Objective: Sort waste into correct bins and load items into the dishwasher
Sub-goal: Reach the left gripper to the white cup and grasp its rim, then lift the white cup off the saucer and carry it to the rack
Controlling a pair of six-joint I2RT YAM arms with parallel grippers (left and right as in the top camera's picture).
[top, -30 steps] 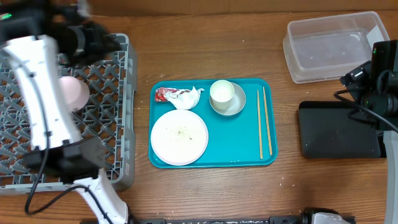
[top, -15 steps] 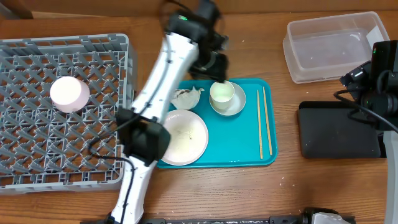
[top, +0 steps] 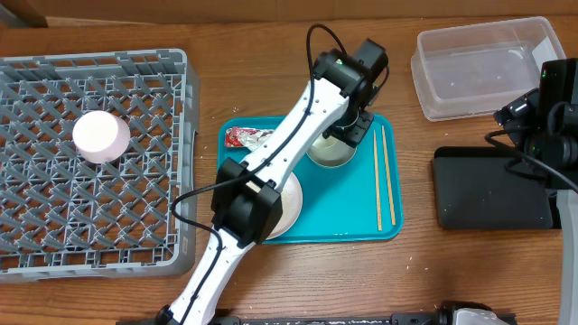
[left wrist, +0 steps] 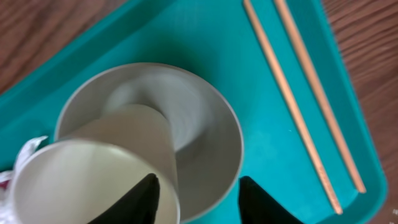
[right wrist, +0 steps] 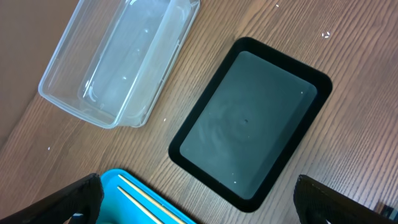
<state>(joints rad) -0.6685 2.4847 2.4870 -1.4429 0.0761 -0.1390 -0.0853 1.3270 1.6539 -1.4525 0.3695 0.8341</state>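
A wooden tabletop (top: pixel 298 280) set for clearing. At its left sits the grey dish rack (top: pixel 135 217), the dishwasher for this job, with one pale round dish (top: pixel 99 135) already on its lattice floor. The teal tray (top: pixel 352 212) at centre carries what is left to sort. At the right, the clear tub (top: pixel 483 63) and black tray (top: pixel 492 194) stand empty and well apart from the waste they are meant to take.

The left arm (top: pixel 289 144) reaches across the teal tray, hiding part of the large white plate (top: pixel 287 206). Its claw (left wrist: pixel 199 202) hangs low over the pale grey bowl (left wrist: pixel 205 124), in which the white cup (left wrist: pixel 99 174) leans. The claw is part-spread, one finger at the cup's wall and the other outside the bowl's rim, pinching nothing that can be seen. That placing suggests a grip on the cup or bowl is being lined up for the rack.

The right claw (right wrist: pixel 199 186) is spread wide and empty above the black tray, apparently parked beside the bins.

Two chopsticks (top: pixel 385 176) lie side by side along the tray's right edge. The red foil wrapper (top: pixel 242 137) lies at its upper left, with the white tissue (left wrist: pixel 26 155) just beside the cup.
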